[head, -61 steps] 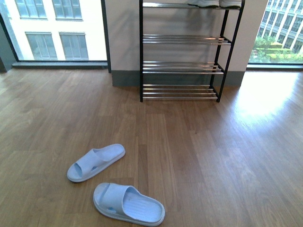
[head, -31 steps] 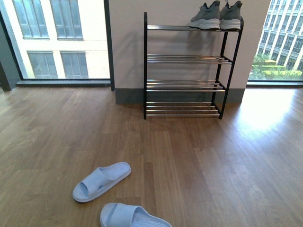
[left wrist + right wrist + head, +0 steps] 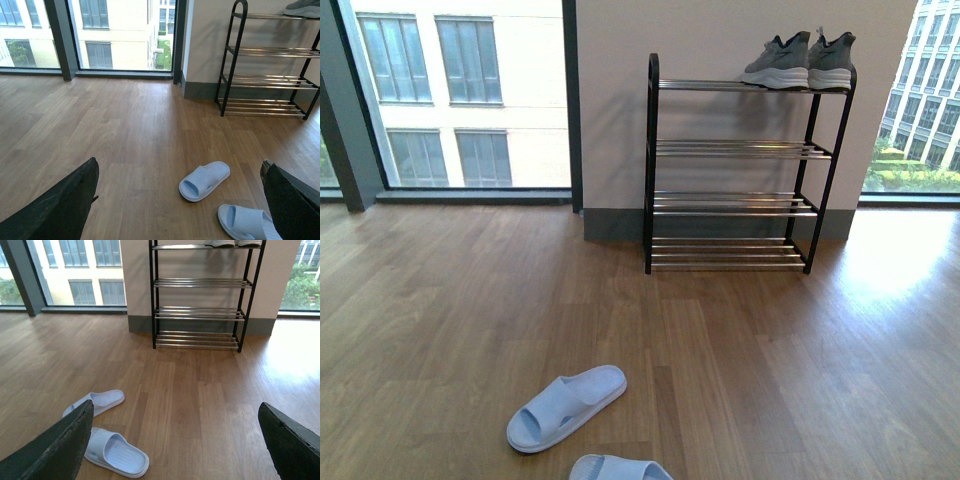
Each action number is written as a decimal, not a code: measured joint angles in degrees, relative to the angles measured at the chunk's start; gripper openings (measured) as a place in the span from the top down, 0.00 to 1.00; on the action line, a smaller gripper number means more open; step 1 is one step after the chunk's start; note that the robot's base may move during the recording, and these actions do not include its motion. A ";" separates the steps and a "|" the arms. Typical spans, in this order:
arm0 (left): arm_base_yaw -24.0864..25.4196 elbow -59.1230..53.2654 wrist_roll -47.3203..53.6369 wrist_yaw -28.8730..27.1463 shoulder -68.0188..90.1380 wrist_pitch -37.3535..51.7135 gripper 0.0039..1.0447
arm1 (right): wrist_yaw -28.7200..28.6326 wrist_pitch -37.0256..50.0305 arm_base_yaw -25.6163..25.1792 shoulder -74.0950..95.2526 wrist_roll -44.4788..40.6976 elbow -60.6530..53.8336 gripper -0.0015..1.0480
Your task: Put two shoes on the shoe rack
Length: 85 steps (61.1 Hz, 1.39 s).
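Observation:
Two pale blue slide slippers lie on the wood floor. One slipper (image 3: 566,405) (image 3: 204,180) (image 3: 95,402) lies whole in the front view; the other slipper (image 3: 620,468) (image 3: 247,222) (image 3: 115,452) is cut by that view's bottom edge. The black shoe rack (image 3: 745,165) (image 3: 267,60) (image 3: 197,295) stands against the far wall, with a pair of grey sneakers (image 3: 800,62) on its top shelf. My left gripper (image 3: 180,200) is open above the floor, both slippers between its fingers in that view. My right gripper (image 3: 175,440) is open over bare floor, the slippers beside its one finger.
Floor-to-ceiling windows (image 3: 460,95) flank the white wall section (image 3: 610,100) behind the rack. A dark window post (image 3: 345,120) stands at far left. Wood floor (image 3: 770,350) stretches between the slippers and the rack.
The front view has tilted up and shifted: the rack's top shelf and sneakers came into sight, and the slippers slid down toward the bottom edge, the nearer one now mostly cut off.

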 joint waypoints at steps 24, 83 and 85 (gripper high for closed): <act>0.00 0.00 0.00 0.00 0.00 0.00 0.09 | 0.00 0.00 0.00 0.00 0.00 0.00 0.09; 0.00 0.00 0.00 0.11 0.00 0.02 0.09 | 0.04 0.00 0.00 -0.04 0.00 -0.02 0.09; 0.00 0.00 0.00 0.09 0.00 0.02 0.09 | 0.04 0.00 0.00 -0.04 0.00 -0.02 0.09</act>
